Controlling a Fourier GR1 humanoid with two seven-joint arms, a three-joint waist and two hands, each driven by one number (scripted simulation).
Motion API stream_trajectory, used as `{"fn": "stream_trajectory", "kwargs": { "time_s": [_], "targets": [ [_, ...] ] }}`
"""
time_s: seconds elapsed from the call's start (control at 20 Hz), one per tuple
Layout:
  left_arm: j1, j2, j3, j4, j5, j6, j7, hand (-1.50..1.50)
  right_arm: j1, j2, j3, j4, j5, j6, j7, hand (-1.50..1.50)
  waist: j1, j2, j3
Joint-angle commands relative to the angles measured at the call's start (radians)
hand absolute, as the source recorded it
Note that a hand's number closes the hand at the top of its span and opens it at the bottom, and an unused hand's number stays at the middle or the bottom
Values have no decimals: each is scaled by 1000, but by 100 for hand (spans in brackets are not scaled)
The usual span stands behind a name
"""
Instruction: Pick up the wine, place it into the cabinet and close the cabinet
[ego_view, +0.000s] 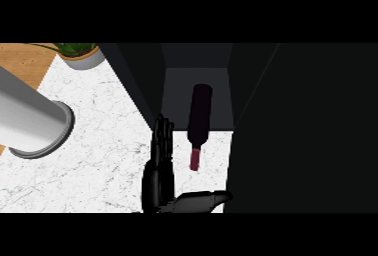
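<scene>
The wine bottle (198, 120) is dark with a red-capped neck. It lies lengthwise with its base inside the open dark cabinet (196, 80) and its neck out over the white marble counter (88, 160). My left hand (159, 172) is just left of the neck, its fingers (162, 135) straight and pointing toward the cabinet. Its thumb (203, 199) sticks out to the right below the cap. The hand is open and holds nothing, with a narrow gap between it and the bottle. My right hand does not show.
A wide dark cabinet panel (303, 130) fills the right side, and another dark panel (136, 75) flanks the opening on the left. A large grey cylinder (29, 120) lies at the left. A potted plant (80, 54) stands at the back left.
</scene>
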Motion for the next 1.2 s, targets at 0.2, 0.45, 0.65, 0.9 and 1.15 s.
{"fn": "stream_trajectory", "kwargs": {
  "time_s": [0.2, 0.45, 0.65, 0.9, 1.15],
  "targets": [
    [144, 176, -18, -304, -55, -12, 75, -150, 110, -18, -35, -108, -148, 59, 15, -150, -4, -1, 1],
    [281, 229, -83, -360, -78, -76, 5, -150, 121, -11, 53, -83, -164, 100, 36, 150, -2, 0, 0],
    [358, 371, -74, -525, -69, -120, 42, -150, 105, -19, 89, -100, -119, 109, 67, 150, 2, -1, 0],
    [338, 416, 57, -486, -23, -230, 40, -150, 57, -30, 97, -88, -125, 126, 70, 150, -2, 2, -1],
    [439, 484, 128, -544, 24, -280, -14, -150, 169, 27, 208, -76, -204, 114, 135, 150, -2, 1, -1]
  ]
}}
